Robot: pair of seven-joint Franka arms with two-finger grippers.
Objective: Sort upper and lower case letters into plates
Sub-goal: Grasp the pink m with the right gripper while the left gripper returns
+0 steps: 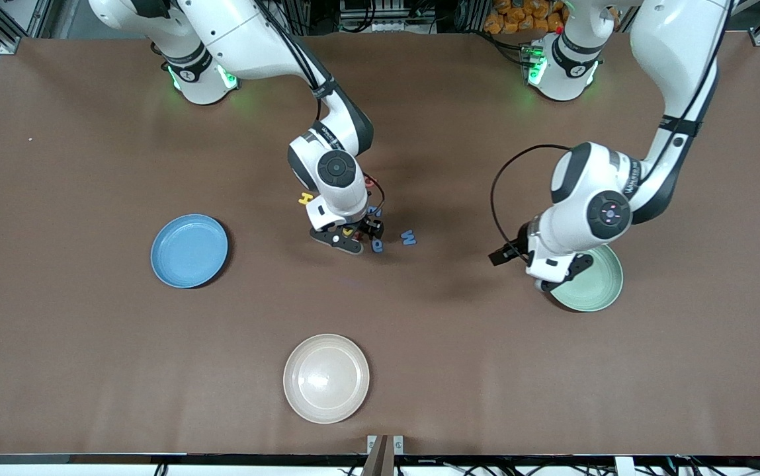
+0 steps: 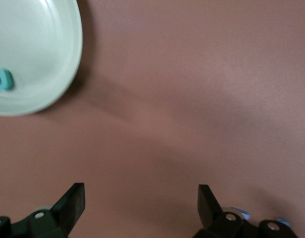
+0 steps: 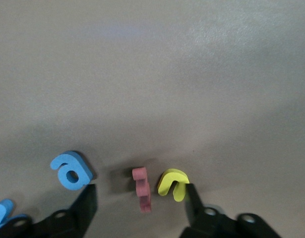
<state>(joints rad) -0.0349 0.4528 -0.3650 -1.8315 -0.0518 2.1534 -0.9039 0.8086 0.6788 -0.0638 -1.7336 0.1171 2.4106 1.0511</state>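
Observation:
My right gripper (image 1: pixel 353 237) is open and low over a cluster of small letters in the middle of the table. In the right wrist view its jaws (image 3: pixel 140 201) straddle a red letter (image 3: pixel 142 191) that stands on edge. A yellow letter (image 3: pixel 172 183) lies against one finger, and a blue "a" (image 3: pixel 70 170) lies just outside the other finger. A yellow H (image 1: pixel 305 198), a blue W (image 1: pixel 409 237) and another blue letter (image 1: pixel 378 246) lie around it. My left gripper (image 1: pixel 555 279) is open and empty at the edge of the mint green plate (image 1: pixel 594 284). That plate (image 2: pixel 43 49) holds a teal letter (image 2: pixel 2 79). The blue plate (image 1: pixel 189 250) has nothing in it.
A cream-beige plate (image 1: pixel 326 377) sits near the table's front edge, nearer to the front camera than the letters. More small letters (image 1: pixel 373 210) lie partly hidden by the right arm's wrist. Brown table (image 1: pixel 88 363) surrounds everything.

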